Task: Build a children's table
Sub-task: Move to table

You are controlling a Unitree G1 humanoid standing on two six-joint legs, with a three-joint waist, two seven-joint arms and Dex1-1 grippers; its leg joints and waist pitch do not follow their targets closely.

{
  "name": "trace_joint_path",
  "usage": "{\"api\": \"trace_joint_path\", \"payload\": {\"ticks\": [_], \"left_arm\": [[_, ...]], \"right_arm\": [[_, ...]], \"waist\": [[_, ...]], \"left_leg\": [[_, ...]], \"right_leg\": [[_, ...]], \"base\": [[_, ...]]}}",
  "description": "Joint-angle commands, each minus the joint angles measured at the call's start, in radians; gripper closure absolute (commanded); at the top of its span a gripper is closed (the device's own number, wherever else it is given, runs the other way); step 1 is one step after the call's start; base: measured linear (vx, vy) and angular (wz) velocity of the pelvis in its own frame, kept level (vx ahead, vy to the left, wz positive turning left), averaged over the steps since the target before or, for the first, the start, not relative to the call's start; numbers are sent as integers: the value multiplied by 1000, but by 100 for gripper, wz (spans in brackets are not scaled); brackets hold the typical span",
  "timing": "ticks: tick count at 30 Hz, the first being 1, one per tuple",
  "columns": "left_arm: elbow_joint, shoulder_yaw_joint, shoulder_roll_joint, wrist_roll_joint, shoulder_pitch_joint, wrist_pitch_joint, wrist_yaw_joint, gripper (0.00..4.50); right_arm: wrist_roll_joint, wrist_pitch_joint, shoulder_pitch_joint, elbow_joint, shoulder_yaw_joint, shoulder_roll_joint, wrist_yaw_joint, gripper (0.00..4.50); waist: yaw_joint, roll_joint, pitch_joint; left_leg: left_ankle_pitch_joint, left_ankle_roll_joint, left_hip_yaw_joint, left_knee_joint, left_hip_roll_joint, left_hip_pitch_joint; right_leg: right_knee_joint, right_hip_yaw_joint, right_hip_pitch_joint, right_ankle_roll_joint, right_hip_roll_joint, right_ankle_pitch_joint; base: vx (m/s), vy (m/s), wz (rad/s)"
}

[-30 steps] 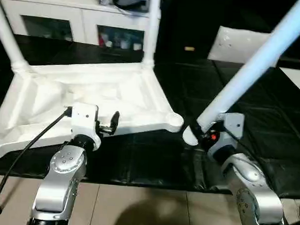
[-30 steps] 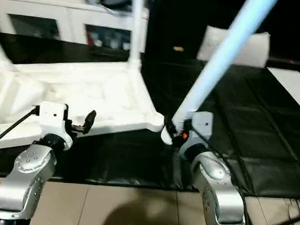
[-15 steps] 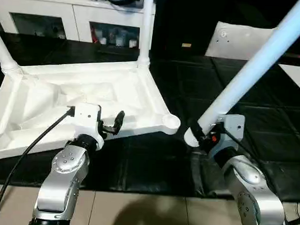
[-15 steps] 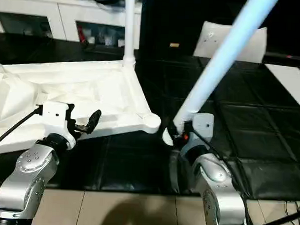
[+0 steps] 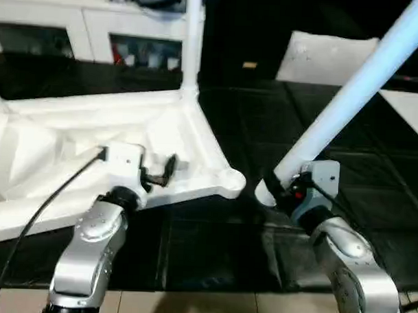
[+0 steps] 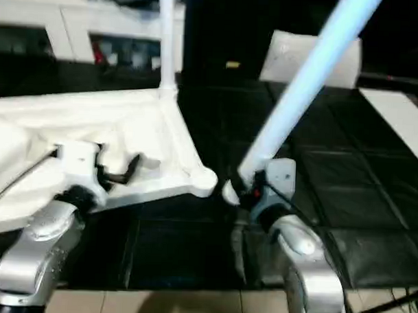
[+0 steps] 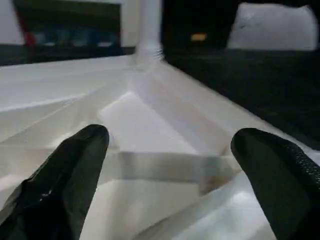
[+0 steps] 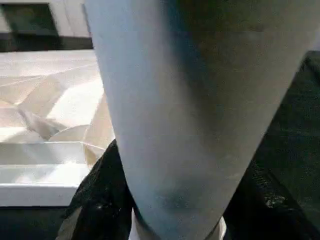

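The white tabletop (image 5: 58, 144) lies upside down on the black mat, ribs up. One white leg (image 5: 192, 46) stands upright in its far corner. My right gripper (image 5: 280, 190) is shut on another long white leg (image 5: 348, 99) near its lower end. That leg slants up to the right, and its lower end hangs just right of the near corner socket (image 5: 232, 179), apart from it. My left gripper (image 5: 160, 175) is open over the tabletop's near edge with nothing between its fingers (image 7: 75, 165). The held leg (image 8: 185, 100) looms close in the right wrist view.
A white cabinet (image 5: 76, 28) runs along the back. A white pillow-like block (image 5: 329, 54) lies at the back right, with a flat white strip (image 5: 406, 108) beside it. The black mat (image 5: 213, 246) ends at a tan floor near me.
The whole picture has shifted, so the camera moved. Both grippers keep their state, and the held leg's end stays beside the corner socket.
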Motion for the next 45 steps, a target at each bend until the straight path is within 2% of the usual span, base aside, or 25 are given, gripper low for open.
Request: {"api": "trace_joint_path", "payload": {"ticks": [1,4,9,12,14,18,19,20,21,22,23,24,25,26,27,28,29,31,32,33,34,35,37,41,45], "left_arm": [[-19,2,2,-2,7,4,-5,0],[-25,4,6,0,15,6,-5,0],[-35,-2,9,4,28,7,-9,0],[-36,-4,11,4,30,7,-10,0],[-36,-5,12,3,30,7,-13,0],[-37,-5,13,3,30,7,-19,0],[-37,-5,14,2,29,8,-19,0],[-36,-5,14,2,28,8,-19,0],[-36,-6,14,2,27,9,-20,0],[-36,-6,16,1,26,10,-21,0],[-36,-7,16,1,26,10,-22,0],[-35,-7,17,0,24,10,-22,0],[-34,-6,19,0,23,11,-22,0],[-32,-5,21,-1,22,10,-23,0],[-32,-5,22,1,22,10,-24,0],[-31,-5,23,2,22,10,-24,0],[-32,-6,25,2,24,11,-25,0],[-33,-7,26,2,25,12,-27,0],[-37,-12,34,3,30,19,-36,0],[-39,-15,38,-3,33,26,-47,0],[-40,-17,40,-7,35,32,-55,0],[-44,-14,39,-20,37,26,-67,0],[-51,-12,50,-52,37,25,-106,0],[-26,-59,119,-42,16,54,-194,0],[36,-110,191,-62,-38,76,-347,0]], "right_arm": [[-3,-13,-6,-13,-7,-7,3,259],[-6,-16,-5,-10,-6,-9,5,259],[-2,-18,-3,-7,-8,-9,9,259],[0,-2,-1,-8,2,-15,16,259],[10,1,5,-9,-4,-2,7,259],[-1,-15,9,-12,-1,-3,3,259],[3,-8,11,-15,1,-2,5,259],[6,-7,13,-17,1,0,5,259],[18,-10,15,-21,-6,8,7,259],[24,-13,16,-24,-12,14,7,259],[20,-13,15,-25,-13,12,6,259],[17,-12,14,-25,-13,11,5,259],[15,-13,13,-24,-14,13,3,259],[14,-17,12,-24,-17,16,0,259],[13,-20,12,-23,-19,16,-2,259],[12,-21,12,-22,-20,16,-3,259],[7,-28,12,-21,-21,14,-5,259],[3,-33,11,-20,-21,13,-7,259],[2,-45,11,-17,-25,14,-9,259],[6,-62,11,-19,-31,16,-5,259],[9,-75,12,-20,-35,17,-2,259],[8,-82,12,-21,-37,16,-1,259],[25,-81,9,-20,-50,18,10,259],[24,-78,2,-13,-56,15,10,259],[19,-93,-9,8,-68,-1,8,259]], "waist": [[-8,19,-67],[11,8,-66],[17,6,-62],[21,12,-61],[9,11,-59],[38,8,-55],[33,39,-59],[0,20,-47],[1,19,-39],[26,-35,-42],[71,-19,-61],[69,-29,-61],[80,-10,-65],[60,10,-65],[47,30,-59],[8,65,-52],[-30,66,-61],[-38,70,-77],[-30,38,-61],[-20,18,-60],[1,8,-58],[-4,-6,-56],[-1,-7,-71],[-6,24,-54],[-6,23,-37]], "left_leg": [[127,228,-14,-62,5,43],[136,236,-3,-46,-29,-5],[110,173,-13,-49,-34,-16],[99,152,-24,-57,-27,-3],[129,203,-44,-62,-7,28],[54,146,-23,-50,-42,-27],[9,44,-4,-74,-2,65],[-47,11,-59,-124,133,173],[-51,30,-54,-125,144,184],[-31,95,-8,-59,23,27],[-68,131,10,41,-73,-55],[-38,116,-26,90,-44,-114],[0,92,-47,98,-28,-139],[120,59,-52,10,-24,-127],[151,75,-54,-30,-15,-96],[159,172,-118,-71,34,-56],[118,380,-213,-70,128,89],[283,500,-214,-43,121,83],[434,494,-132,-38,75,4],[407,425,-94,-13,32,-26],[276,283,-59,5,-18,-57],[260,231,-64,-7,-16,-81],[229,109,-60,-30,-12,-68],[10,31,-56,-63,10,-59],[-206,-24,-47,-76,12,-43]], "right_leg": [[-2,1,28,-202,-9,365],[-20,29,80,-207,-14,389],[-33,33,105,-173,-5,362],[-29,25,101,-137,1,366],[-16,7,69,-123,-5,316],[-61,47,127,-168,-21,253],[-39,61,70,-175,6,185],[44,-6,-60,-163,-36,24],[51,-9,-84,-161,-59,1],[-16,36,51,-138,-78,113],[-69,150,154,-146,-129,270],[-69,182,187,-194,-168,335],[-58,168,196,-218,-177,427],[-27,41,146,-189,-68,496],[-34,-2,117,-164,-50,401],[19,-59,80,-110,-1,196],[101,-57,-73,-75,-40,-55],[120,-60,-101,-35,-60,-45],[65,-37,-91,-7,-85,144],[-1,-10,-71,-11,-106,224],[-20,29,-39,-41,-148,271],[-23,35,-16,-61,-151,322],[-3,12,-1,-120,-110,446],[-25,2,-14,-175,-96,143],[-52,13,-46,-151,-90,-194]], "base": [[114,-40,16],[59,-15,10],[0,0,0],[0,0,0],[0,0,0],[0,0,0],[60,-72,-23],[60,-72,-23],[83,-95,-57],[-13,-38,-46],[-13,-38,-46],[0,0,0],[0,0,0],[0,0,0],[0,0,0],[136,11,-4],[136,11,-4],[64,-11,-1],[0,0,0],[0,0,0],[-21,-54,0],[-21,-54,0],[-42,-67,-6],[-53,-50,-9],[-74,-14,-3]]}}
